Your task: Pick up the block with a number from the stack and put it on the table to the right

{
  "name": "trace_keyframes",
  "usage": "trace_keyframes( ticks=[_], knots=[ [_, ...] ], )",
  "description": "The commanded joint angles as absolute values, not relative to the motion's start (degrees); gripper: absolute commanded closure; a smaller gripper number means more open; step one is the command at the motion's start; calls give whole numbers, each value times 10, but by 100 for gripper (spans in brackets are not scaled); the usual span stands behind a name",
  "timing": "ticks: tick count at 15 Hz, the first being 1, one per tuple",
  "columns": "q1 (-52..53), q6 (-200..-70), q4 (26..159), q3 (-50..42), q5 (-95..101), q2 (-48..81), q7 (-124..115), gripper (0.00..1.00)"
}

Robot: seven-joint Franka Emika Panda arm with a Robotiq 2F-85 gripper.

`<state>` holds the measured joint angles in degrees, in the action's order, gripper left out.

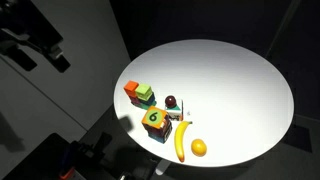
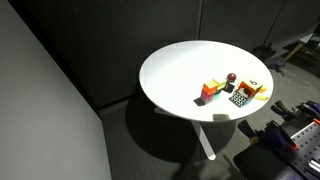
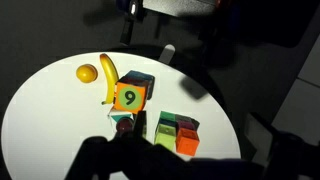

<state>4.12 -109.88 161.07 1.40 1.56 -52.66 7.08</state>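
Observation:
The block with a number (image 1: 154, 118) has an orange face with a dark digit in a green circle. It sits on a bluish-white cube (image 1: 161, 134), and the two form the stack near the table's front edge. The stack also shows in the wrist view (image 3: 128, 97) and in an exterior view (image 2: 255, 88). The round white table (image 1: 235, 85) holds everything. My gripper (image 1: 50, 55) hangs high above and well off to the side of the table. In the wrist view its dark fingers (image 3: 195, 162) look spread apart and empty.
A cluster of plain orange and green cubes (image 1: 140, 93) (image 3: 175, 133) stands near the stack. A dark red fruit (image 1: 170, 101), a banana (image 1: 182, 141) and a small orange (image 1: 198, 147) lie around the stack. The robot base (image 2: 290, 140) stands beside the table.

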Motion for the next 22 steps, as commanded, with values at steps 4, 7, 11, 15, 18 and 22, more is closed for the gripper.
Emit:
trace_keyframes(
  ticks=[4,7,11,15,18,22],
  knots=[
    [44,-1097,1610,11,18,-525,68,0],
    [44,-1097,1610,11,18,-525,68,0],
    [44,-1112,1602,16,15,-497,59,0],
    [44,-1143,1588,20,13,-455,51,0],
    [41,-1176,1579,23,14,-416,42,0],
    [38,-1214,1561,26,15,-358,28,0]
  ],
)
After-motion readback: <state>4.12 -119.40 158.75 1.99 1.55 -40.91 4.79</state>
